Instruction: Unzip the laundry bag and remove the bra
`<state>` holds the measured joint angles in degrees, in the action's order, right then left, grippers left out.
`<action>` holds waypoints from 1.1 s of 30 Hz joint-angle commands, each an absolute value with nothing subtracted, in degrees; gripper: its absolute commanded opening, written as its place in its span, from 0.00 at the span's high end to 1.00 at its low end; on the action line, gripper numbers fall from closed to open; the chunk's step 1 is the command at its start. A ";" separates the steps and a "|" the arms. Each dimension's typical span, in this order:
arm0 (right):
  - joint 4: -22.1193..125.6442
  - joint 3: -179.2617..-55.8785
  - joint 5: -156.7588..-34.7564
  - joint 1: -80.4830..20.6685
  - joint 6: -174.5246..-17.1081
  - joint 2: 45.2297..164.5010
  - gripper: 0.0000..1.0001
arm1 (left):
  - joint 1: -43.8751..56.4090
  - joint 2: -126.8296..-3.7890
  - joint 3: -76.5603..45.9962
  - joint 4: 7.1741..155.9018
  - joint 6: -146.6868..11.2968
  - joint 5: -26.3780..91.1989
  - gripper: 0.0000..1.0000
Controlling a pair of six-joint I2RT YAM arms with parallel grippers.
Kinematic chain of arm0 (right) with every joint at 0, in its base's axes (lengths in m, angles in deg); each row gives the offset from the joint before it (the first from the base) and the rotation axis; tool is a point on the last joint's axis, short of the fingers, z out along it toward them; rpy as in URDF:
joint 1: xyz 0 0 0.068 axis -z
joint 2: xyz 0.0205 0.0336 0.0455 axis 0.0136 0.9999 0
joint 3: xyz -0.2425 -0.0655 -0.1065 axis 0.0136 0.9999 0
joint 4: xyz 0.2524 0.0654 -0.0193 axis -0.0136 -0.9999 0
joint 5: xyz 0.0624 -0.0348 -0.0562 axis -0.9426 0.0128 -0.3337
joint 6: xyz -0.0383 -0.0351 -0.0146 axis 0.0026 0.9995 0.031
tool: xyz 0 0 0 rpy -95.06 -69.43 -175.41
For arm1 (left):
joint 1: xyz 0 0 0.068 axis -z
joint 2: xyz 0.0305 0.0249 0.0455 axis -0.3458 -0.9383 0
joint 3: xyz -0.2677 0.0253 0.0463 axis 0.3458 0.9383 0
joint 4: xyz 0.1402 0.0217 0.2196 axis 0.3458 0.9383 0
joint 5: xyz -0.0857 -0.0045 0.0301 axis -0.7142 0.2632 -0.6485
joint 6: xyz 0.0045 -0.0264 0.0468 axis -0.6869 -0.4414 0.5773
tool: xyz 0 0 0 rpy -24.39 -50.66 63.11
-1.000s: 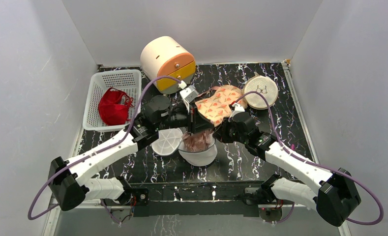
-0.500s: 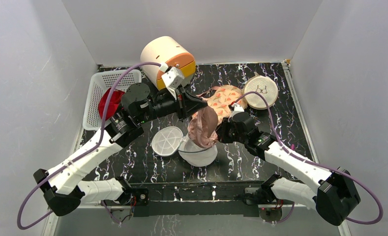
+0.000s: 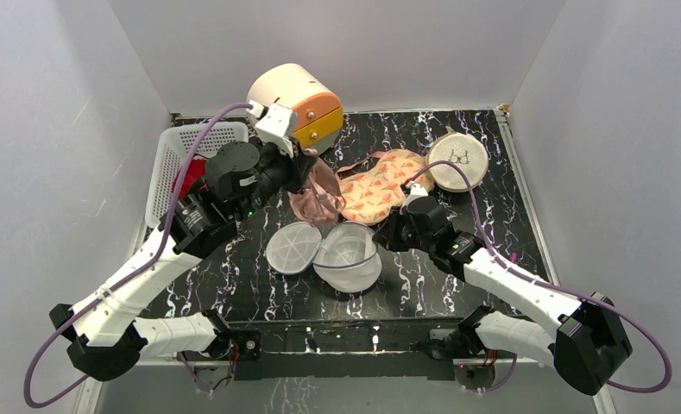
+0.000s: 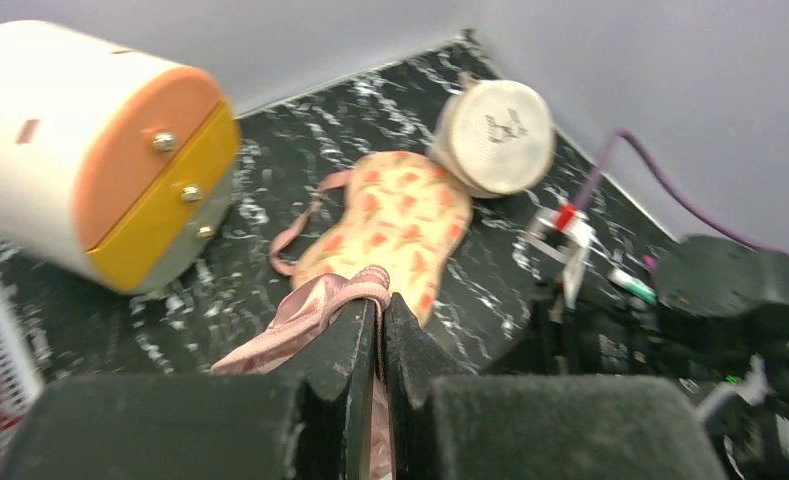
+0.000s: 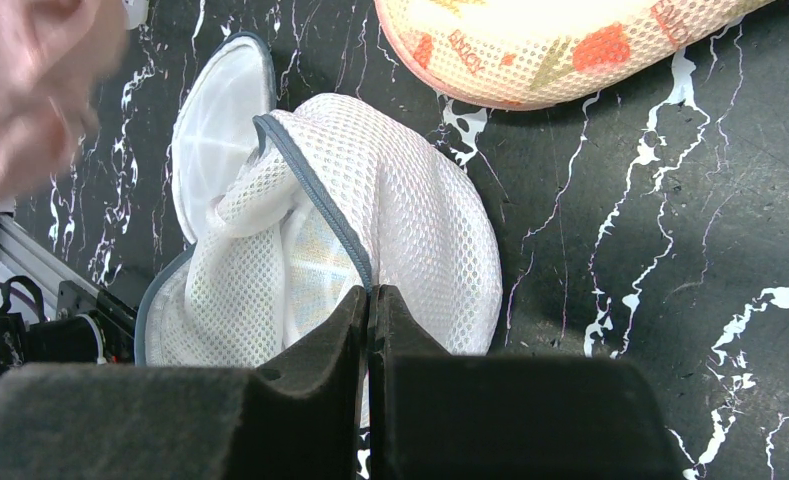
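The left gripper is clamped shut on a pale pink satin bra, a fold of the cloth bunched over the black fingertips; seen from overhead, the bra hangs from that gripper clear of the bag, at about the bag's eleven o'clock; whether its lower end touches the tabletop I cannot tell.

The right gripper is pinched closed on the blue-grey band at the rim of the white fine-mesh cylindrical laundry bag; from above, the gripper sits at the bag's two o'clock. The bag stands open-mouthed at mid-table, its round white mesh lid flap lying flat at its nine o'clock, joined at the rim.

Further out on the black white-veined marble-look tabletop: a cream padded cloth piece printed with orange shapes at the bag's one o'clock; a flat round beige mesh pouch beyond it at two o'clock; a cream cylinder box with orange and yellow drawer fronts at eleven o'clock; a white perforated plastic basket at ten o'clock, red cloth inside it.
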<state>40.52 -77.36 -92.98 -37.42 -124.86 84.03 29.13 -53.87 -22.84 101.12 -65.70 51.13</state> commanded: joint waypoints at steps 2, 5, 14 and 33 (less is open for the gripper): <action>43.22 -77.91 -92.76 -37.33 -124.02 83.11 1.00 | 29.21 -52.85 -28.52 106.77 -62.57 68.44 1.00; 43.33 -78.16 -92.53 -37.33 -123.72 83.57 1.00 | 26.61 -56.13 -32.80 111.13 -62.34 68.18 1.00; 42.98 -77.98 -92.47 -37.29 -123.52 83.38 1.00 | -1.47 -61.60 -36.85 113.17 -70.50 49.40 1.00; 42.25 -78.73 -91.67 -37.21 -123.20 84.49 1.00 | -20.55 -65.29 -11.85 93.29 -69.70 62.33 1.00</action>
